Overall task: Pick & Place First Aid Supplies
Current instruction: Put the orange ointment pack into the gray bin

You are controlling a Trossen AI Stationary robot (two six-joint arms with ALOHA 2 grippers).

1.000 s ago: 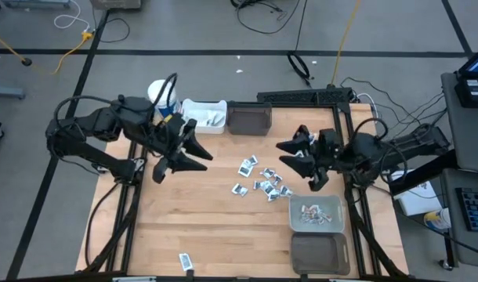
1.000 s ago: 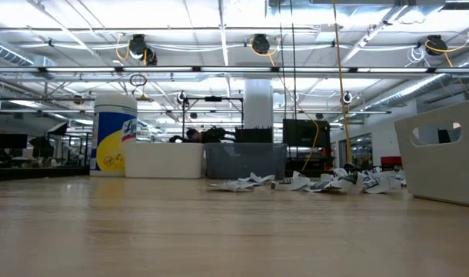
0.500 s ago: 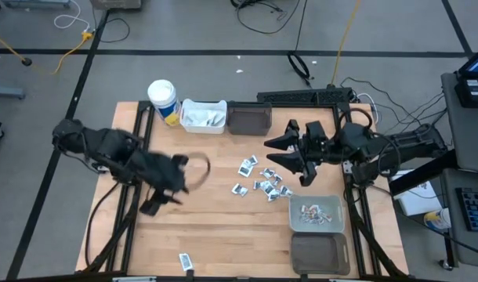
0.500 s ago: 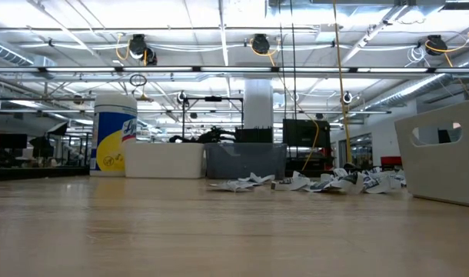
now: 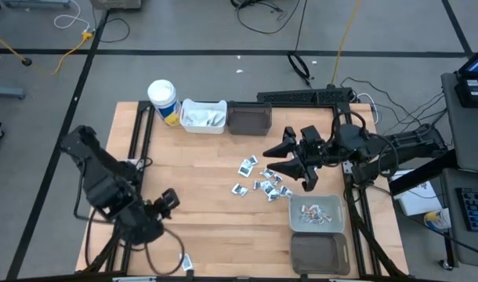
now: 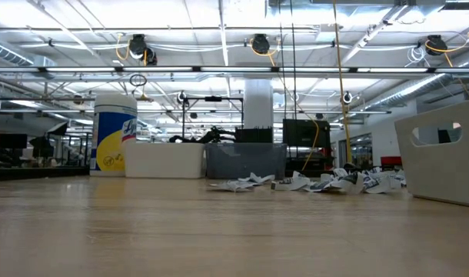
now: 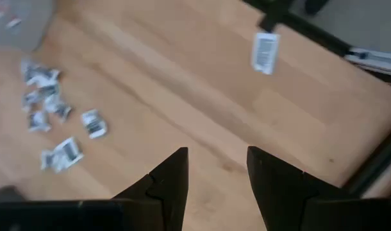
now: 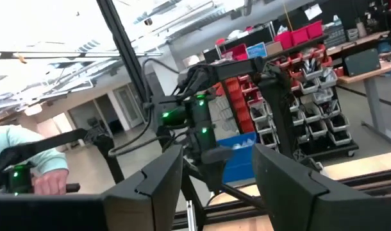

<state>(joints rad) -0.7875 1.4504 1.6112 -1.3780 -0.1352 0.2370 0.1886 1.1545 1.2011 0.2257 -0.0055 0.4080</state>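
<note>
Two grippers are up and empty, so we judge a fresh pick is in hand. Our right gripper (image 5: 284,160) hovers with fingers spread, the loose first aid supplies (image 5: 261,180) scattered on the worktop (image 5: 215,207) just beneath and slightly ahead of it. Our left gripper (image 7: 216,168), fingers parted on nothing, hangs with one stray packet (image 7: 265,45) ahead of it. Next we would lower the left gripper onto the stray packet, then carry it to the grey bin (image 5: 317,212)
</note>
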